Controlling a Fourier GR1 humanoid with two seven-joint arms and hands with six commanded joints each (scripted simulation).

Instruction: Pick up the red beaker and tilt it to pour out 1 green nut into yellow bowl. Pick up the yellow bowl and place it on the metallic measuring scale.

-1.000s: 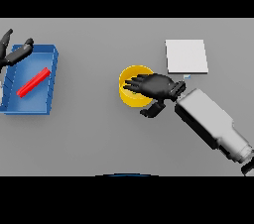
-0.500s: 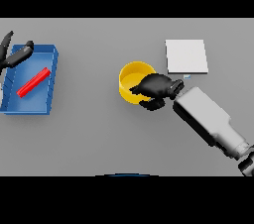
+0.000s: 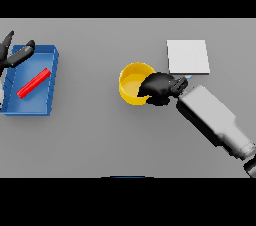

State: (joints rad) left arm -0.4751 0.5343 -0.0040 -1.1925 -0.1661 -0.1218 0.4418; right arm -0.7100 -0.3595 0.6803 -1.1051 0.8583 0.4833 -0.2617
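yellow bowl [image 3: 133, 84] sits left of the scale [image 3: 187, 56]; right robot hand [image 3: 159, 88] curls tight on its right rim.

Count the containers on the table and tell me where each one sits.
3. A yellow bowl near the middle, gripped at its rim by the right hand; a blue tray at the left edge; a red beaker lying in the tray.

No legible text, labels, brand marks, numbers or signs appear on any object or surface in the head view.
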